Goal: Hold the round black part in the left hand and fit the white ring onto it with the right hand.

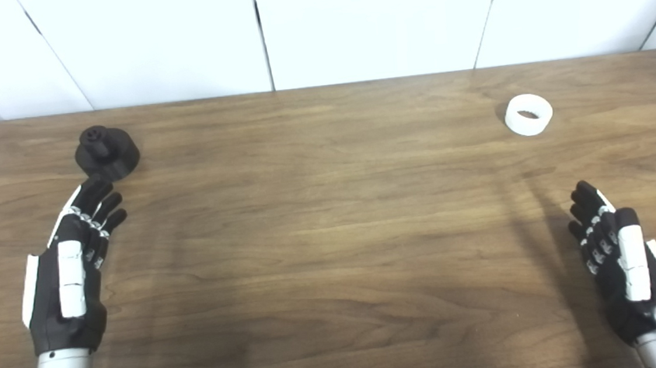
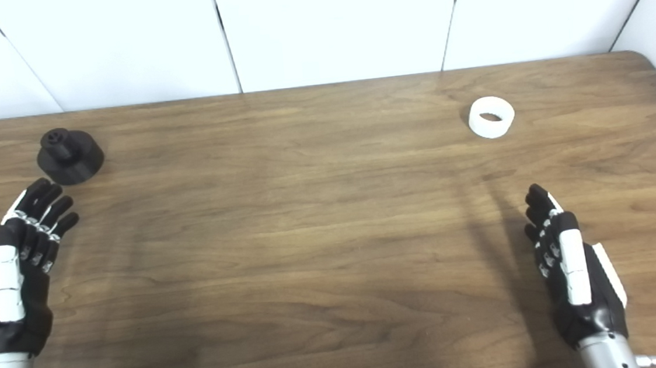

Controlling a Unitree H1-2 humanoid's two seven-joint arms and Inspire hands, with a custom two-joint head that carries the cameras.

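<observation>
The black part [image 1: 107, 153] is seen resting on the table [image 1: 331, 224], far left, a round disc with a short stub standing up from its middle. Nothing is gripped by the left hand [image 1: 71, 274]: it is held edge-on above the wood, palm turned inward, fingers [image 1: 98, 205] stretched out and slightly spread, their tips just short of the part's near rim. They do not touch it.

Over on the far right, the white ring [image 1: 528, 114] is found lying flat, its hole facing up, well apart from the black part. The right hand [image 1: 621, 260] is likewise empty and spread, palm inward, fingers pointed towards the ring but a clear gap of bare wood is left between them. A white panelled wall [image 1: 315, 27] is seen behind the table's far edge.
</observation>
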